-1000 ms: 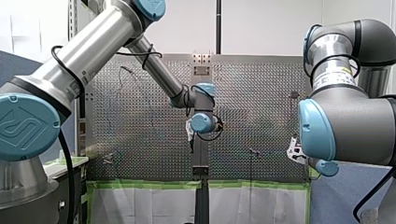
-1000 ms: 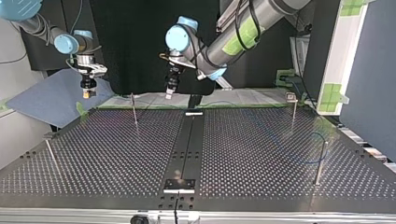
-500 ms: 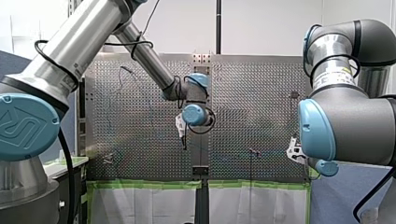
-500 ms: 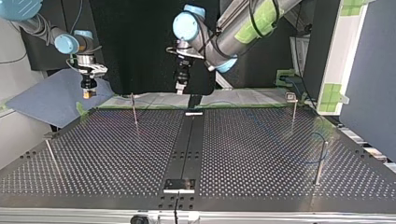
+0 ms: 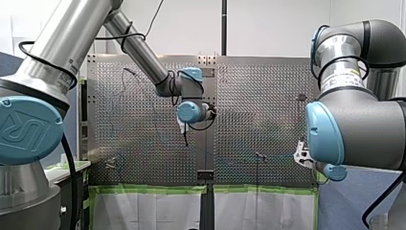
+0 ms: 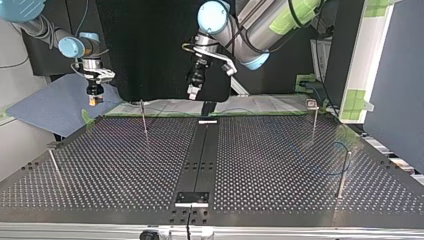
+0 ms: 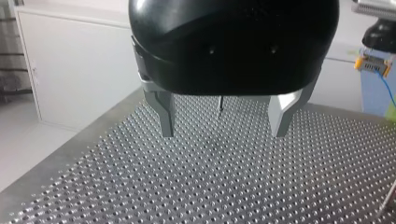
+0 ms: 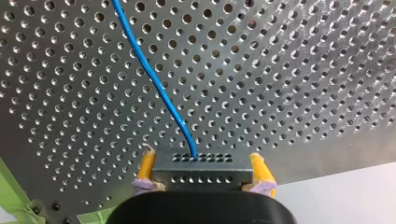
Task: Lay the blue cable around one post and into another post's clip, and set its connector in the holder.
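Note:
In the right wrist view my right gripper (image 8: 201, 162) has its yellow pads shut on a grey connector (image 8: 201, 173). A blue cable (image 8: 148, 71) runs out of the connector over the perforated plate. The top view shows that gripper (image 6: 93, 98) hanging off the table's far left corner. The cable's loop (image 6: 336, 143) lies beside a thin post (image 6: 344, 171) at the right. My left gripper (image 6: 192, 93) hangs high over the table's far edge near the middle. Its metal fingers (image 7: 163, 114) stand open with nothing between them, and a post (image 7: 220, 101) stands ahead.
More thin posts stand at the far left (image 6: 144, 117), far right (image 6: 314, 117) and near left (image 6: 54, 165). A black rail (image 6: 200, 155) runs down the table's middle to a bracket (image 6: 192, 197). Green tape (image 5: 153, 189) lines the table's edge.
My left gripper has risen and moved to the front view's left, away from the table's edge. My right arm and the connector have stayed still.

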Available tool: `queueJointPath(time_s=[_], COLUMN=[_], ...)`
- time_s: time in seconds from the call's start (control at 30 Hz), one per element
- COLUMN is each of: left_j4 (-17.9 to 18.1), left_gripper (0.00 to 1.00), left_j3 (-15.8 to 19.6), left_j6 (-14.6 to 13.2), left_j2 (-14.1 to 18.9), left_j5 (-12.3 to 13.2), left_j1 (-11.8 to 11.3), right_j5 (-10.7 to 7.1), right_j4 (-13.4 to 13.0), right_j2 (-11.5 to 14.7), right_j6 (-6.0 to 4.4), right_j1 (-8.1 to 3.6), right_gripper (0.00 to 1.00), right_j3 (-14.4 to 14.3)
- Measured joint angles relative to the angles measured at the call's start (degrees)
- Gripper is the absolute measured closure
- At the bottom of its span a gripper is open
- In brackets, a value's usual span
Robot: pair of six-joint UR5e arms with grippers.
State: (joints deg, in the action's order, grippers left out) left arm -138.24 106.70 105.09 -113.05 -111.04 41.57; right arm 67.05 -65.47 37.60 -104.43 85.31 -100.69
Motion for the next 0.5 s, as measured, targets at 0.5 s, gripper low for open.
queueJointPath(time_s=[0.5], left_j4=[0.6], left_gripper=[0.00], left_j3=[7.8], left_j6=[-0.2], left_j2=[7.8], left_j5=[2.2], left_j1=[-1.4], right_j5=[-0.07], right_j4=[-0.4], right_j2=[0.0], right_j6=[-0.09], right_j1=[0.02], right_gripper=[1.00], right_j3=[0.0])
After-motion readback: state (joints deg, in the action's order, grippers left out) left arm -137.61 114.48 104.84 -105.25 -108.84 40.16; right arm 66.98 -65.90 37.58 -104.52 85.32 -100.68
